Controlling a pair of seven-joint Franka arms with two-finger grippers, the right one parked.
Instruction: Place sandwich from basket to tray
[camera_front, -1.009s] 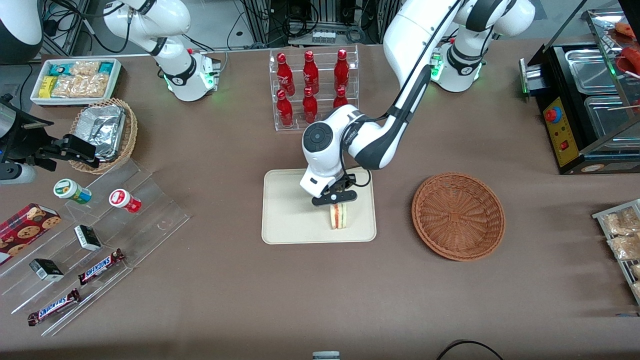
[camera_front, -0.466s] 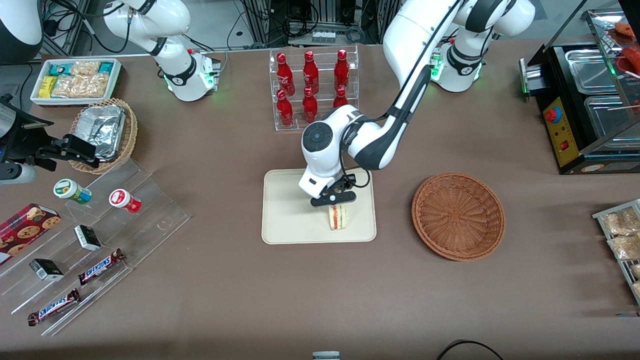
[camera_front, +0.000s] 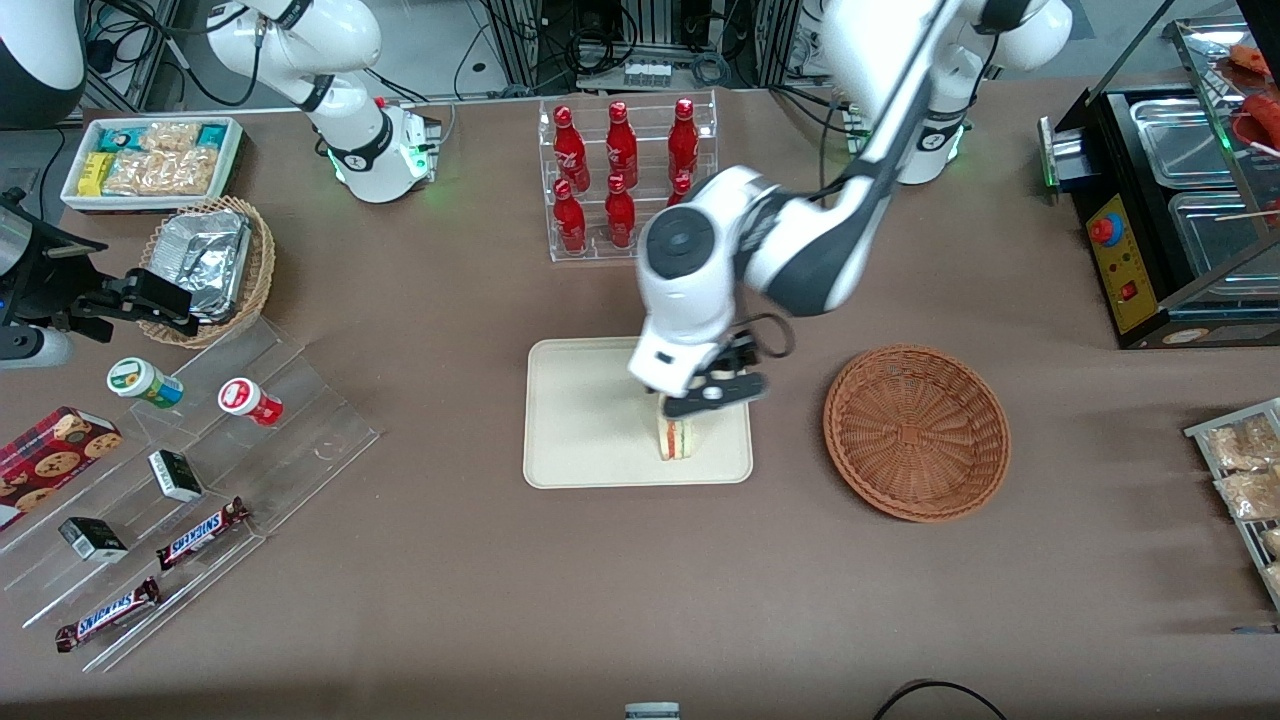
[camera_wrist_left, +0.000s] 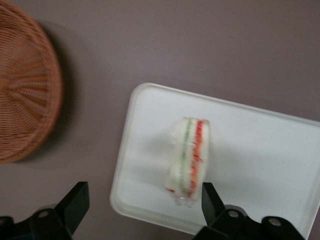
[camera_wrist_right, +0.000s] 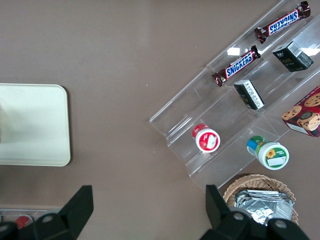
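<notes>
Main risk: sandwich (camera_front: 678, 438) standing on edge on tray (camera_front: 580, 420), mid-bench toward front edge, could topple if clipped. Basket (camera_front: 917, 432) empty beside tray, toward working arm's end. Bottle rack (camera_front: 625, 175) near back edge, out of the way. Gripper (camera_front: 712, 392) released, spread wide, well above sandwich.

Even, bright overhead light is cast on the counter (camera_front: 450, 560), with only soft shadows under the basket (camera_front: 916, 432). The working arm is smeared by motion blur above the tray (camera_front: 580, 420). The wrist view is softened; the sandwich (camera_wrist_left: 189, 161) is slightly blurred, the tray evenly exposed.
</notes>
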